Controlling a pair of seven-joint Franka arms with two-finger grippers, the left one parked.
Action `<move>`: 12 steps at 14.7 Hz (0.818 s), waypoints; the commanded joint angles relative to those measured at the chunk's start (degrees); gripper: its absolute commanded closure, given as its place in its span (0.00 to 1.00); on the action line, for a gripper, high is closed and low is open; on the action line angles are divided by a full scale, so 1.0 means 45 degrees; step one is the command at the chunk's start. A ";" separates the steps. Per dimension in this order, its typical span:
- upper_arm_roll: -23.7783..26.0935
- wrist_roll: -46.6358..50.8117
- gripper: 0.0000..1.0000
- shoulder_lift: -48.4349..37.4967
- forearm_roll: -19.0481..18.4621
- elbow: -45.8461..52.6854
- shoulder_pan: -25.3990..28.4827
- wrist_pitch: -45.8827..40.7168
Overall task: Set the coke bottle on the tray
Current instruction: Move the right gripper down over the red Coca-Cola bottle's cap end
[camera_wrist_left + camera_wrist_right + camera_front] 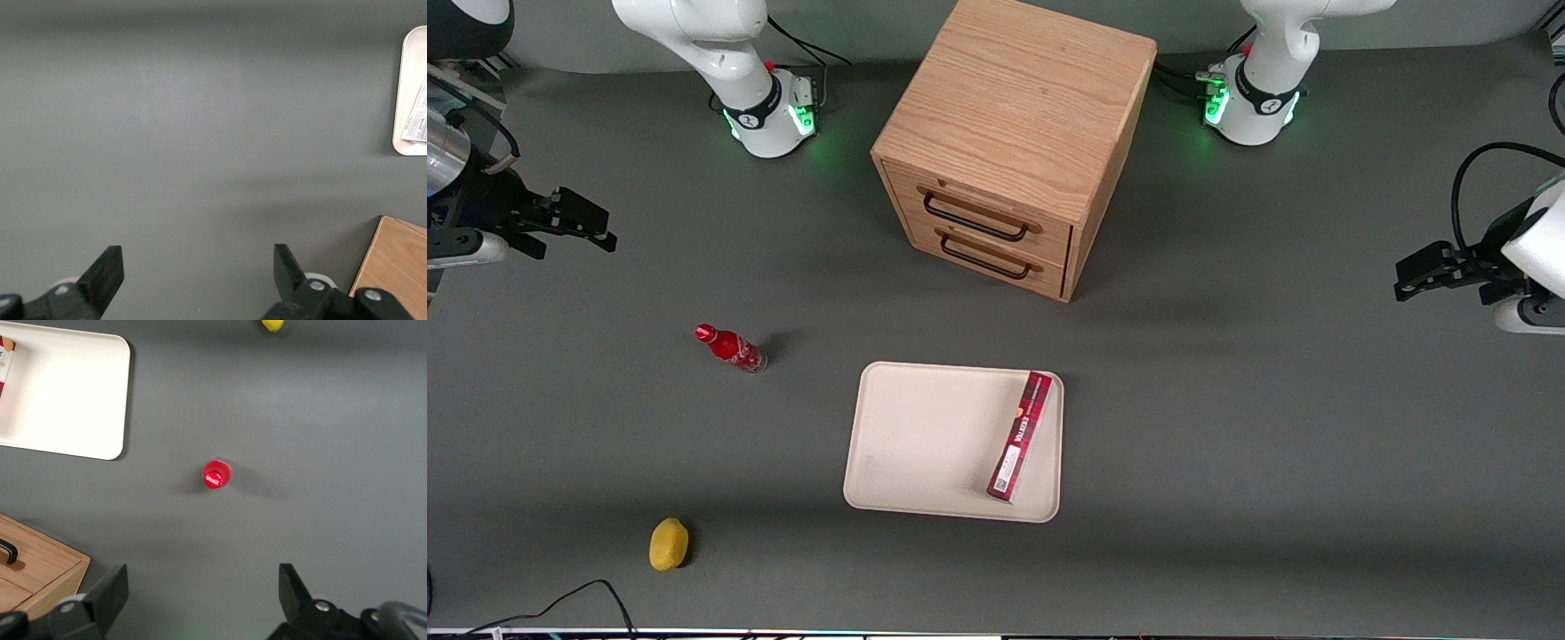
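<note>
Hovering high with fingers spread, the gripper (pixel 600 227) sits at ten o'clock from the upright bottle (pixel 731 348); the tray (pixel 925 436) lies apart. A careless descent risks toppling the bottle.

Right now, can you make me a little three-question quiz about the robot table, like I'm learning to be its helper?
1. True or false: the small red coke bottle already stands on the cream-white rectangular tray.
2. Which thing lies on the tray? A) round yellow lemon B) long flat red box C) nothing
3. Fill in: the right arm's gripper is open and holds ____.

Key: 1 false, the bottle stands on the grey table, apart from the tray. 2 B. 3 nothing; it hangs near the working arm's end of the table, high above the bottle.
</note>
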 commanded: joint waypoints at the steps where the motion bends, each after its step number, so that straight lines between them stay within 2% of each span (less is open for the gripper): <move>1: 0.0104 0.0001 0.00 0.0184 0.0271 0.0418 -0.0197 -0.0348; 7: 0.0085 0.0237 0.00 0.0243 0.0329 -0.0319 -0.0392 -0.0525; 10: 0.0123 0.0197 0.00 0.0242 0.0388 -0.2249 -0.0353 0.1402; 12: 0.0182 0.0158 0.00 0.0320 0.0388 -0.3851 -0.0314 0.3586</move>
